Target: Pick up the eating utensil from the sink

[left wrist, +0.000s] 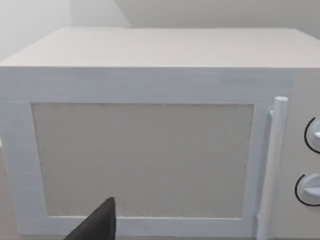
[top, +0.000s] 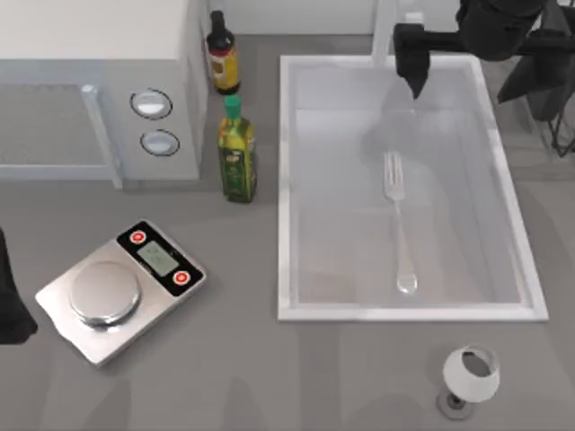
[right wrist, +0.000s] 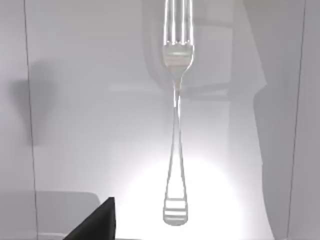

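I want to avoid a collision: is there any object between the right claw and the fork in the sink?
Nothing visible. The fork lies alone on the sink floor, and the right claw hangs over the basin's far end near the faucet, with open space between them.

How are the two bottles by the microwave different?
The green bottle has a green cap and a yellow-green body; the dark bottle has a black cap and a dark body with a yellow and red label. The green bottle looks bigger and stands nearer the scale. Both stand between the microwave and the sink.
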Motion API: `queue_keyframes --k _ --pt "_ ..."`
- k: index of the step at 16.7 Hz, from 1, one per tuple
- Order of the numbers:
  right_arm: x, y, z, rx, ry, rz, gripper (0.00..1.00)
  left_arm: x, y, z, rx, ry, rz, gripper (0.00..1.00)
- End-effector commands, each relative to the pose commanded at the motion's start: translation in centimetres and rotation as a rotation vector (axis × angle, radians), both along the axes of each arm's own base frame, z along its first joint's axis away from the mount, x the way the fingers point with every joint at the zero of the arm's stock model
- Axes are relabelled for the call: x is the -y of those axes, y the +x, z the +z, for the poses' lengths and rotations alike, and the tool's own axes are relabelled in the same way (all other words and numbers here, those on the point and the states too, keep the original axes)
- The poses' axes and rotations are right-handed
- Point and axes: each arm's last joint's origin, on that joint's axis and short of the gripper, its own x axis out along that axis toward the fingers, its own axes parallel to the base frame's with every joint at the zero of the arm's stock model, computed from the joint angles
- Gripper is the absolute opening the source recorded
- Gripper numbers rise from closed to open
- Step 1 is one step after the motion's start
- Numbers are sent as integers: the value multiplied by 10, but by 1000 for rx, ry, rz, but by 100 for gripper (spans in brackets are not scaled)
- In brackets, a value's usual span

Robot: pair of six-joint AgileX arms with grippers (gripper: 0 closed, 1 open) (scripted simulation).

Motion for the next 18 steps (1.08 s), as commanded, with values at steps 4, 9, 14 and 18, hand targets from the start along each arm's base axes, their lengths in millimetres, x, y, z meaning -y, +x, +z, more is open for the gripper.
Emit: queue_keyframes --k 4,9,14,18 --pt "-27 25 -57 -148 -43 -2 100 0 0 0 0 0 0 100" --pt "-39 32 -89 -223 -69 -3 100 0 0 0 0 0 0 100" --pt "-37 34 -91 -225 -69 -8 100 0 0 0 0 0 0 100" --pt "-38 37 -113 -231 -72 -8 100 0 0 0 0 0 0 100"
